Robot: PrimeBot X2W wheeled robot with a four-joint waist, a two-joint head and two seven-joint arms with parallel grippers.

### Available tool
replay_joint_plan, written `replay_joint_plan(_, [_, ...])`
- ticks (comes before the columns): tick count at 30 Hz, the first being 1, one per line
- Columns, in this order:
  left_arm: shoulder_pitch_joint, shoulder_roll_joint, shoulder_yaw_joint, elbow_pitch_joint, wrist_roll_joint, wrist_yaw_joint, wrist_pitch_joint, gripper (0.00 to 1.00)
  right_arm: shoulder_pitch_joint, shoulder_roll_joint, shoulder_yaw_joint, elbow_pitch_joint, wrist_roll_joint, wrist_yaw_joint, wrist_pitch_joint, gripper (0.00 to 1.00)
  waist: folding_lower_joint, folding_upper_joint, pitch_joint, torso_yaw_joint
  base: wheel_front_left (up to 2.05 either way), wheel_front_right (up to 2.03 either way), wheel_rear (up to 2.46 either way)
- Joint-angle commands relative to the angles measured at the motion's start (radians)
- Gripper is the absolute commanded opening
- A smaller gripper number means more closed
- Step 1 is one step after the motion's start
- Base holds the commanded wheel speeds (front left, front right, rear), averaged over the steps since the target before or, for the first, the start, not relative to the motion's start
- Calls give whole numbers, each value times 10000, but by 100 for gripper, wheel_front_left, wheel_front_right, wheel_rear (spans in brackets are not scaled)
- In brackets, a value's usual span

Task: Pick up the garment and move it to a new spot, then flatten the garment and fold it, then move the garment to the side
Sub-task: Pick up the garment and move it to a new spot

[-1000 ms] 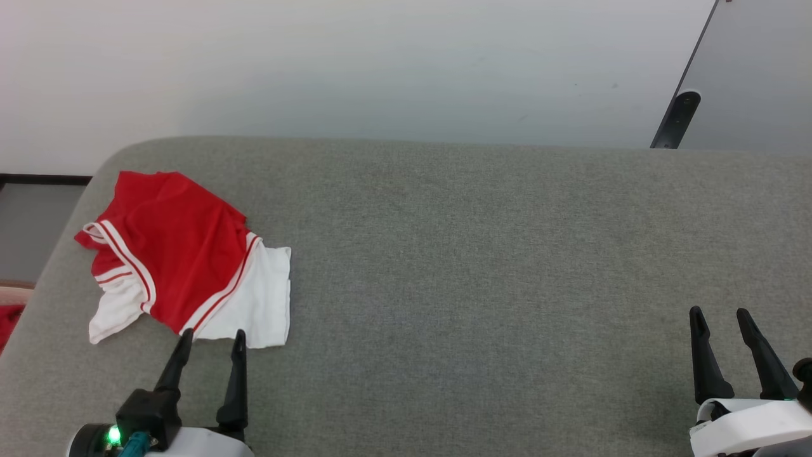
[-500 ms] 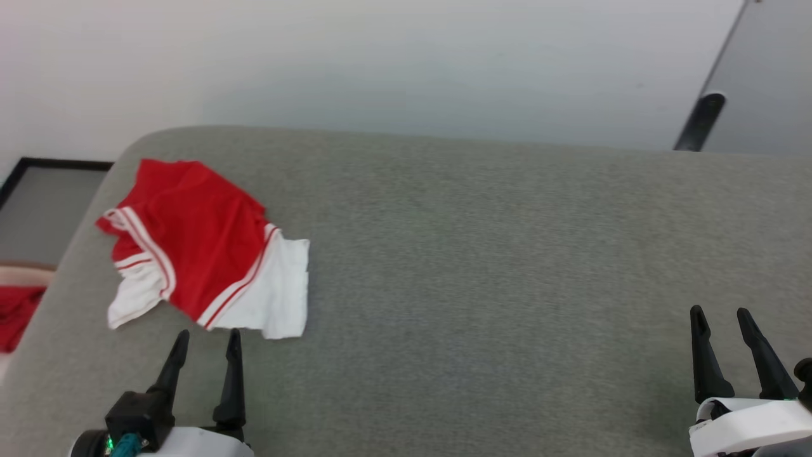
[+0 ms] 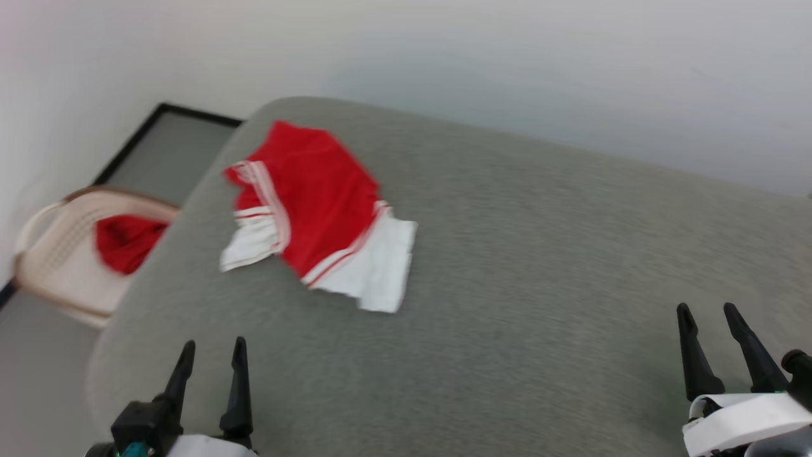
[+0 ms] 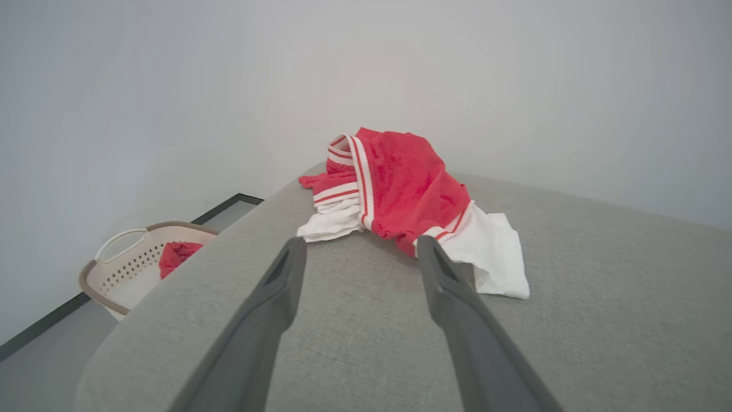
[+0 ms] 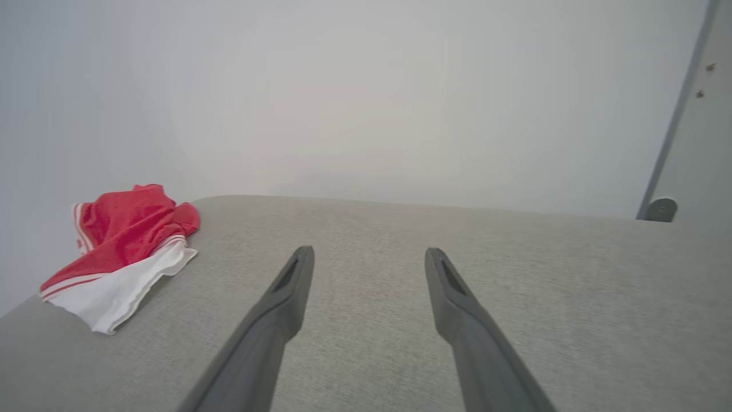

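Head view shows the garment [image 3: 317, 206] lying crumpled on the grey padded surface [image 3: 539, 254], ahead of the left gripper [image 3: 214, 346] and a little to the right of its fingertips, not touching them. That gripper's fingers stand spread apart with nothing between them. The right gripper [image 3: 707, 310] (well apart from the garment) is also spread wide and empty. To the left of the left fingers, beyond the surface's edge, a pale basket [image 3: 51, 254] holds a red cloth [image 3: 127, 241].
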Motion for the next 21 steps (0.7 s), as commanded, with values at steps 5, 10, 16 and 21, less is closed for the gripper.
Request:
replay_joint_plan(5, [354, -88, 188, -100, -130, 30, -5, 100, -241, -45, 370, 25, 81, 8, 120, 100, 0, -1, -1, 2407, 0, 0, 0])
replay_joint_plan(10, [782, -210, 499, -524, -406, 221, -5, 100, -705, -180, 1010, 54, 121, 8, 355, 100, 0, -1, 218, 2904, 0, 0, 0])
replay_joint_plan(16, [1395, -302, 816, -1368, -1165, 598, -5, 100, -1526, -377, 1923, 402, 324, 6, 460, 100, 0, -1, 451, 3021, 0, 0, 0])
replay_joint_plan(21, [1752, -295, 539, -1806, -1675, 988, -5, 100, -1961, -523, 2464, 780, 555, 6, 374, 100, 0, -1, 549, 3038, 0, 0, 0])
